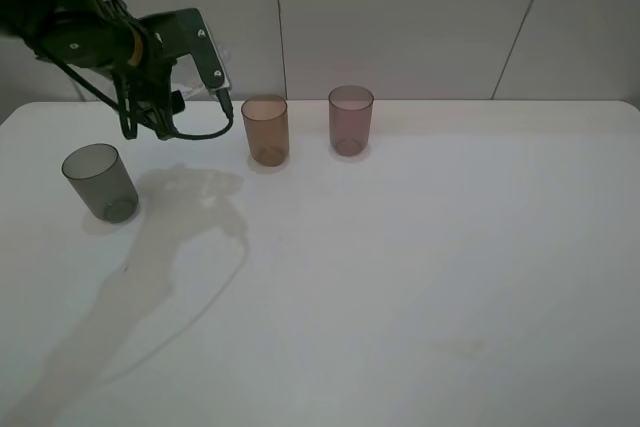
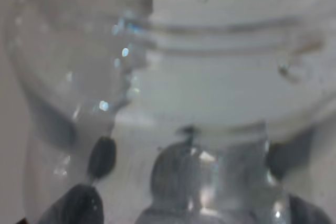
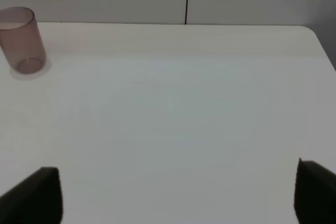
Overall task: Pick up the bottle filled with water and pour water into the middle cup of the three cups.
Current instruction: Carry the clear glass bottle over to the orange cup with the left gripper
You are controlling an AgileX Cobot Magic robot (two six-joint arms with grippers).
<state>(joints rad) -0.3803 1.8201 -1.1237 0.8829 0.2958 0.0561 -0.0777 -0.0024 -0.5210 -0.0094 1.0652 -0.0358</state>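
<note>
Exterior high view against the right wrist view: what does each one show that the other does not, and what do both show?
Only the exterior high view shows the left arm, raised at the far left, the dark grey cup and the amber-brown middle cup. Only the right wrist view shows the right gripper, its jaws open and holding nothing. Both show the mauve-pink cup, standing upright, the white table and the wall behind it.

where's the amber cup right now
Exterior high view: the amber cup stands at the back, left of centre, the pink cup just right of it.
</note>
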